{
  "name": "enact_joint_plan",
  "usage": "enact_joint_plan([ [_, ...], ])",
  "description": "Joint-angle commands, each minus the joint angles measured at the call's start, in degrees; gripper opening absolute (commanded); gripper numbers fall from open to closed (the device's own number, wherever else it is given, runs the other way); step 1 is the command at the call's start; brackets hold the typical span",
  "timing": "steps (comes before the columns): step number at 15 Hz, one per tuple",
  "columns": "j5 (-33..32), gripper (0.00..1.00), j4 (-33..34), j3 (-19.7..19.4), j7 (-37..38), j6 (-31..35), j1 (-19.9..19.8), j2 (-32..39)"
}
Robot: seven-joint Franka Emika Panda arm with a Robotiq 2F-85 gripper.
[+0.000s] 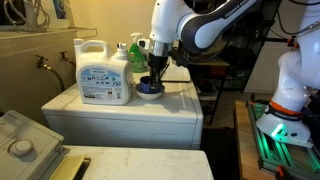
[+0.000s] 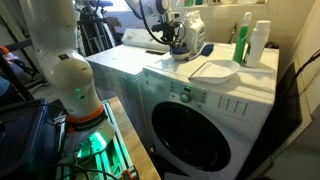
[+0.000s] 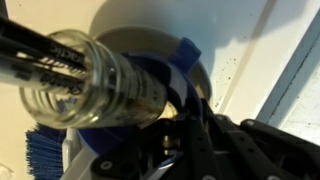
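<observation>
My gripper reaches down into a blue bowl on the white washer top; it also shows in an exterior view. In the wrist view a clear glass jar with markers in it stands in the blue bowl, my dark fingers at the bowl's rim. The fingers look nearly closed. Blue bristles show at the lower left. The fingertips themselves are dark and partly hidden.
A large white detergent jug and a green bottle stand beside the bowl. A white dustpan, a green bottle and a white bottle sit on the front-loading washer. A wall runs behind.
</observation>
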Motion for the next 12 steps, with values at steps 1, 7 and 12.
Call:
enact_joint_plan([
  [1, -3.6, 0.36, 0.4, -1.3, 1.1, -0.8, 0.5, 0.0],
  [7, 1.2, 0.79, -0.6, -0.7, -1.1, -2.7, -0.5, -5.4],
  [12, 7.0, 0.92, 1.0, -0.6, -2.8, -1.3, -0.7, -7.2],
])
